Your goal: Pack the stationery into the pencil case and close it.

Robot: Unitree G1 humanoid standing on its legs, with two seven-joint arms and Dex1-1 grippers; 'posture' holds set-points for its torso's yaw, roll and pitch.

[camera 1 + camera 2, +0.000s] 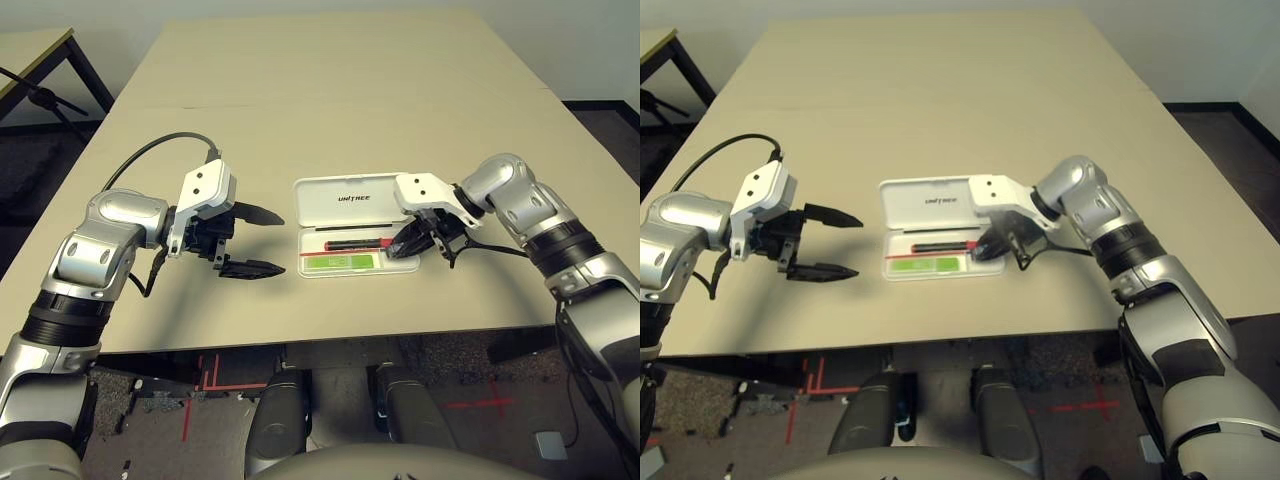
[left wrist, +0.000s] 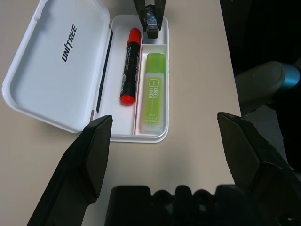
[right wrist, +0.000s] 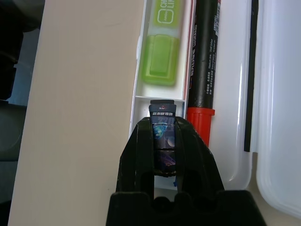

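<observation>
1. The open pencil case (image 1: 345, 215) lies on the surface (image 1: 330, 90), holding the highlighter (image 2: 154, 91) and marker (image 2: 127, 66).
2. The right wrist view reveals the right end effector (image 3: 164, 141) pinching a small dark block (image 3: 162, 123) over the tray's end compartment.
3. The left end effector (image 1: 252, 240), spread, hovers beside the case.

A beige table (image 1: 330, 90) carries the open white pencil case (image 1: 345, 205), lid laid flat

Head stereo pair looking down, wrist cameras close, all sharing pencil case (image 1: 345, 225)
</observation>
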